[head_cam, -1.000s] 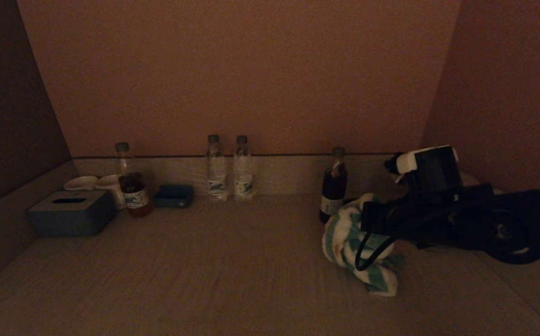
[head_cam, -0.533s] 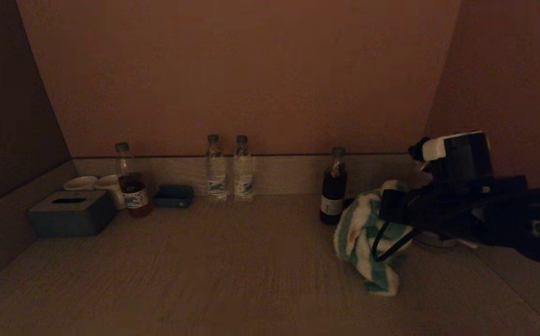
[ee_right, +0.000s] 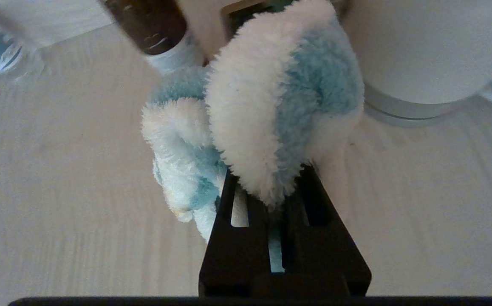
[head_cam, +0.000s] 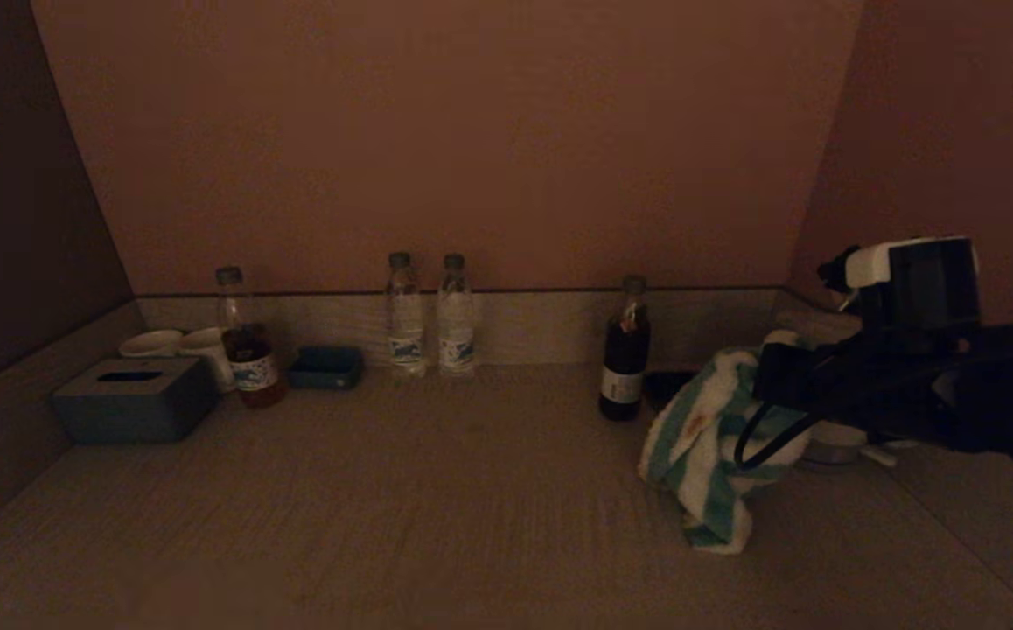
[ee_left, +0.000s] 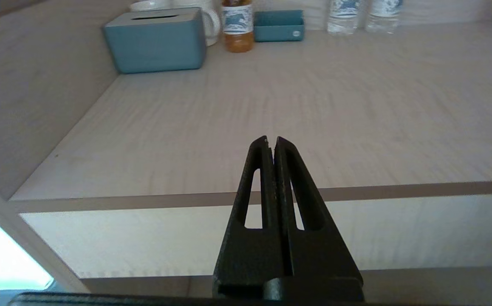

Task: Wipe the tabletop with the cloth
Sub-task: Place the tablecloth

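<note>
**Right gripper clamps cloth at far right of tabletop**

Right gripper [ee_right: 267,191] pinched tight on the striped cloth [head_cam: 708,446], far right side of the tabletop [head_cam: 436,507]. Cloth hangs from the fingers, lower end touching the surface. Dark bottle [head_cam: 625,359] just left of cloth; white round object [ee_right: 420,55] just beyond it on the right. Left gripper [ee_left: 271,146] fingers pressed together, holding nothing, off the near left edge. Far left: tissue box [head_cam: 135,398], cups [head_cam: 178,346], amber bottle [head_cam: 248,350], small tray [head_cam: 325,367]. Two water bottles [head_cam: 428,319] at far centre.
</note>
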